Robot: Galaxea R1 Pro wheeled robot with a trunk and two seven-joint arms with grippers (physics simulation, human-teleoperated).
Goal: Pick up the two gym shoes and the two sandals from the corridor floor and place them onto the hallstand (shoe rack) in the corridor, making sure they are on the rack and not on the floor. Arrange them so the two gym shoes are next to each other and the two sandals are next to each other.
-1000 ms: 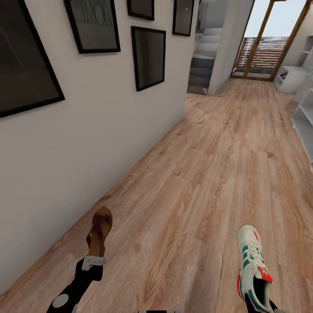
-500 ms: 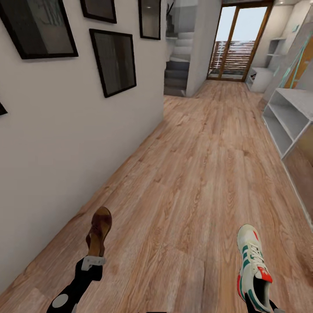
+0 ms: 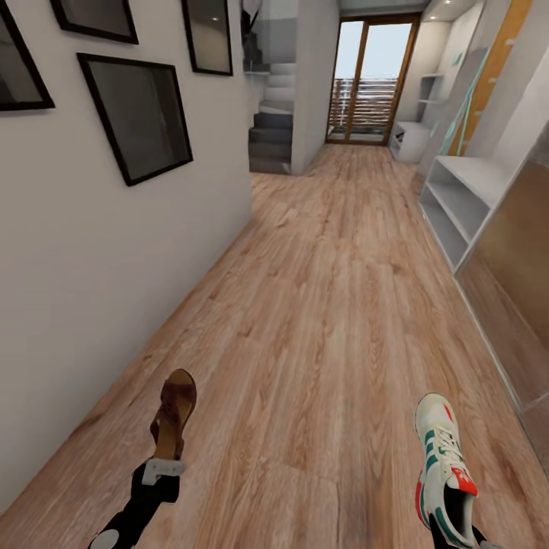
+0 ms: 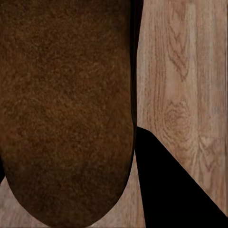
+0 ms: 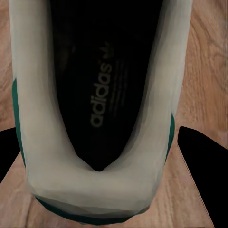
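A sandal is pinched at its heel by the left gripper, and a gym shoe is clamped at its heel by the right gripper, both held off the floor for carrying to the rack ahead on the right.

White wall with black-framed pictures, grey staircase, bright wood-framed glass door beyond

Brown sandal, white sneaker, both aloft.
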